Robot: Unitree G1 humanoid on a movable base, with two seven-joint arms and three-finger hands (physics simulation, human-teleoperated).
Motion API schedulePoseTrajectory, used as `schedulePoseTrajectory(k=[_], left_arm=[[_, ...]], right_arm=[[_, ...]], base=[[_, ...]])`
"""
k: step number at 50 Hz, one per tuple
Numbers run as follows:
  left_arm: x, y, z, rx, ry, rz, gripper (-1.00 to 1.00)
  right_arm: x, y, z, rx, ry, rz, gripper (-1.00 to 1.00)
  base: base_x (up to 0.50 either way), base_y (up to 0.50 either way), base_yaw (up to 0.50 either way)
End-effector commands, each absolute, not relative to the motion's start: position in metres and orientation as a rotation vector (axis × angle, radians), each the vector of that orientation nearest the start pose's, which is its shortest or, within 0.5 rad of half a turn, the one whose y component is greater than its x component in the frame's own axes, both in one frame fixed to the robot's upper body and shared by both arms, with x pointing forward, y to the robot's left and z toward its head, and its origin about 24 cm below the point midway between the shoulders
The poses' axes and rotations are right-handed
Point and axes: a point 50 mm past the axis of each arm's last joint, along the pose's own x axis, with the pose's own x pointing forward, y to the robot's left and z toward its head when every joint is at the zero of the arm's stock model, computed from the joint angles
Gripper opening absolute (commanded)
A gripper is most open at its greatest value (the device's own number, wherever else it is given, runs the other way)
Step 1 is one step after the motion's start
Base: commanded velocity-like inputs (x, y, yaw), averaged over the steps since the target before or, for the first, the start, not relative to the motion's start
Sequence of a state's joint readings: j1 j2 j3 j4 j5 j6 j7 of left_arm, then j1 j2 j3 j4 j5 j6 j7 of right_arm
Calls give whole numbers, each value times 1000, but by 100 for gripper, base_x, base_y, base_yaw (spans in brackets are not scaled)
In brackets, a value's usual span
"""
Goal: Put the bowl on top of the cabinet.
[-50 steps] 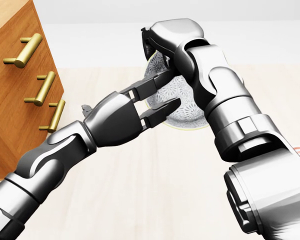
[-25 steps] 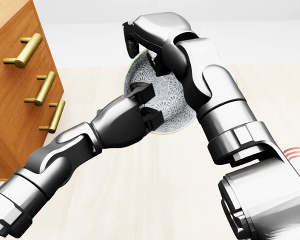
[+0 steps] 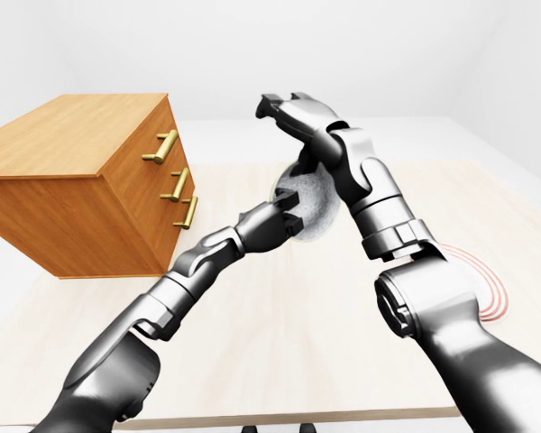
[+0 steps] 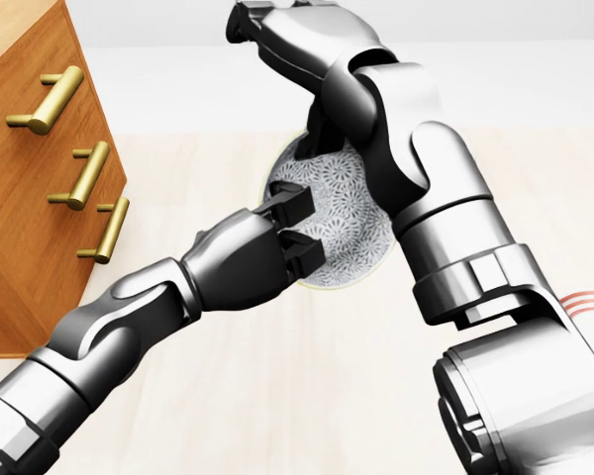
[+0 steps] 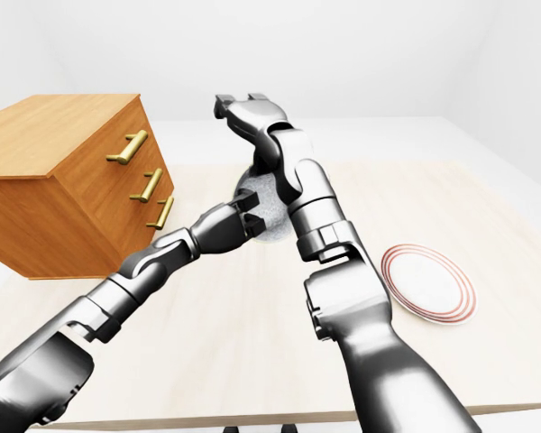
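A white bowl (image 4: 351, 213) with a grey flower pattern stands tilted on its edge above the light wooden table (image 3: 279, 361), between my two hands. My left hand (image 4: 299, 231) comes in from the lower left, its dark fingers curled onto the bowl's left rim. My right hand (image 4: 252, 22) rises over the bowl's top edge with its fingers sticking out to the upper left, away from the bowl; its wrist covers the bowl's right side. The wooden cabinet (image 3: 72, 135) stands at the left of the left-eye view, its flat top bare.
Three brass drawer handles (image 4: 79, 176) face the bowl on the cabinet's right side. A white plate (image 5: 430, 281) with red rings lies at the right of the table. A pale wall closes the far side.
My left hand's fingers, spread a second ago, have curled onto the bowl. The right hand has risen up and to the left. The bowl has shifted slightly left.
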State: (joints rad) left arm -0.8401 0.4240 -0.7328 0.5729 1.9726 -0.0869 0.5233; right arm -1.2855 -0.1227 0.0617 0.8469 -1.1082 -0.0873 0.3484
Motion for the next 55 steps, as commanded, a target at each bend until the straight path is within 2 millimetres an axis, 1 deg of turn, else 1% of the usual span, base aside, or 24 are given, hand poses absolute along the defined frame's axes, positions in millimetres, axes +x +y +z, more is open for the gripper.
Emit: schedulePoseTrajectory(k=[1, 3, 6, 9, 10, 12, 14, 19, 22, 25, 28, 30, 32, 33, 34, 36, 37, 40, 41, 44, 45, 48, 50, 55], left_arm=[[344, 69, 128, -3039, 1747, 157, -100], [344, 69, 128, -3034, 1750, 160, -100], [346, 68, 125, -3032, 1734, 188, -100], [346, 68, 123, -3031, 1729, 202, -100], [345, 68, 125, -3033, 1737, 186, -100], [346, 68, 130, -3033, 1747, 155, -100], [346, 68, 132, -3039, 1749, 137, -100], [346, 66, 125, -3028, 1739, 191, -100], [346, 65, 131, -3030, 1760, 147, -100], [347, 65, 142, -3039, 1781, 70, -100], [351, 65, 160, -3065, 1795, -44, -100], [357, 69, 185, -3131, 1808, -242, -100], [359, 74, 202, -3210, 1826, -421, -100], [358, 73, 212, -3185, 1847, -486, -100], [360, 77, 220, -3237, 1860, -579, -100], [359, 80, 231, -3252, 1887, -702, -100], [359, 82, 240, -3265, 1910, -783, -100], [361, 87, 255, -3285, 1966, -913, -100], [363, 92, 264, -3323, 2006, -1003, -100], [364, 97, 280, -3320, 2097, -1126, -100], [365, 102, 291, -3325, 2189, -1251, -100], [364, 103, 305, -3289, 2293, -1324, -100], [365, 105, 309, -3290, 2350, -1361, -100], [373, 117, 321, -3508, 2370, -1382, -100]], right_arm=[[397, -56, 304, -1298, -487, 272, 100], [395, -57, 304, -1301, -492, 275, 100], [390, -59, 314, -1295, -524, 265, 100], [385, -61, 327, -1302, -555, 254, 100], [382, -62, 337, -1292, -584, 233, 100], [378, -63, 344, -1291, -601, 243, 100], [375, -65, 345, -1289, -611, 237, 100], [375, -75, 342, -1286, -598, 214, 100], [373, -78, 341, -1292, -593, 200, 100], [368, -82, 342, -1298, -594, 180, 100], [358, -86, 342, -1299, -597, 166, 100], [345, -87, 338, -1304, -590, 165, 100], [332, -87, 339, -1307, -598, 159, 100], [321, -85, 340, -1304, -618, 167, 100], [313, -84, 339, -1303, -648, 158, 100], [302, -83, 333, -1305, -676, 145, 100], [296, -82, 323, -1300, -680, 145, 100], [288, -85, 311, -1298, -671, 132, 100], [285, -87, 305, -1283, -665, 131, 100], [276, -88, 296, -1274, -666, 122, 100], [271, -88, 286, -1268, -653, 128, 100], [272, -88, 266, -1251, -592, 174, 100], [275, -90, 258, -1247, -553, 188, 100], [281, -98, 246, -1244, -488, 205, 100]], base=[[0, 0, 0], [0, 0, 0], [0, 0, 0], [0, 0, 0], [0, 0, 0], [0, 0, 0], [0, 0, 0], [0, 0, 0], [0, 0, 0], [0, 0, 0], [0, 0, 0], [0, 0, 0], [0, 0, 0], [0, 0, 0], [0, 0, 0], [0, 0, 0], [0, 0, 0], [0, 0, 0], [0, 0, 0], [0, 0, 0], [0, 0, 0], [0, 0, 0], [0, 0, 0], [0, 0, 0]])
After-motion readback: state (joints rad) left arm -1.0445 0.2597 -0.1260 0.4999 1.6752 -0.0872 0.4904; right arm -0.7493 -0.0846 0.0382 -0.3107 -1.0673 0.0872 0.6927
